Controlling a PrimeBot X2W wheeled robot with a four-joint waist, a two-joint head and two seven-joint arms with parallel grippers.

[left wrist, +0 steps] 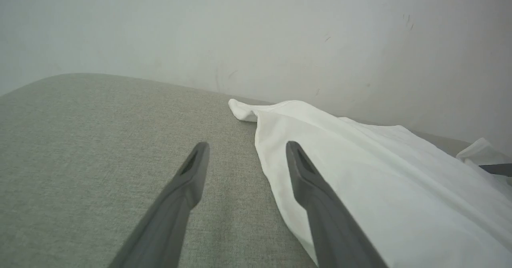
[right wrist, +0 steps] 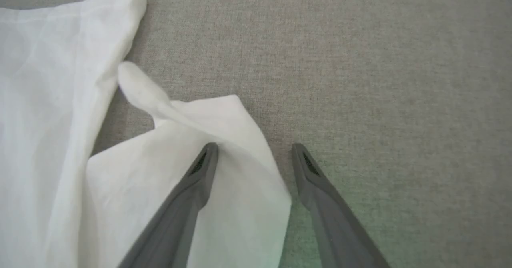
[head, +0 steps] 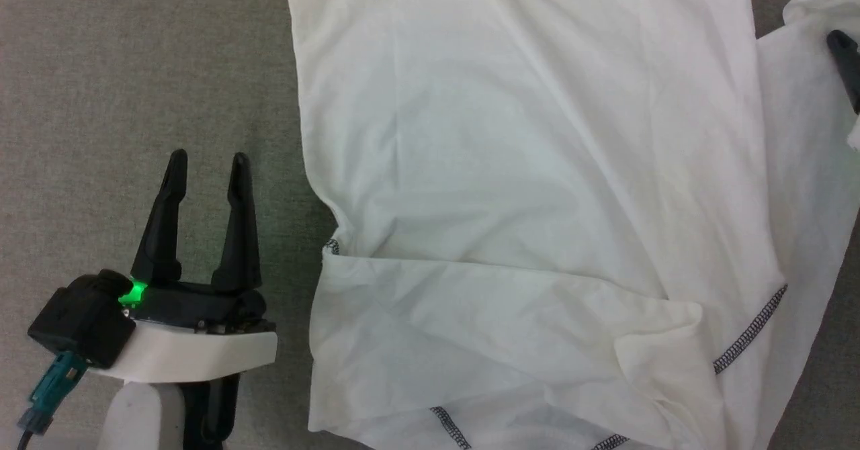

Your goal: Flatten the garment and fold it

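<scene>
left gripper [head: 209, 160]: spread, empty, beside shirt [head: 524, 134]
right gripper [right wrist: 255, 147]: spread astride sleeve [right wrist: 224, 116] edge
step: flattening, we judge; next pinch sleeve, pull straight

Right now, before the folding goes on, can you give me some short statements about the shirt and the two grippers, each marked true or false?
1. The left gripper is open, beside the garment and not touching it. True.
2. The garment is already folded into a small neat packet. False: it lies spread wide and creased.
3. The right gripper is open, one finger over white cloth and the other over the grey fabric surface. True.
4. The seam stitching is red. False: it is dark.
5. The garment lies on a wooden table. False: it lies on the grey fabric surface.
</scene>
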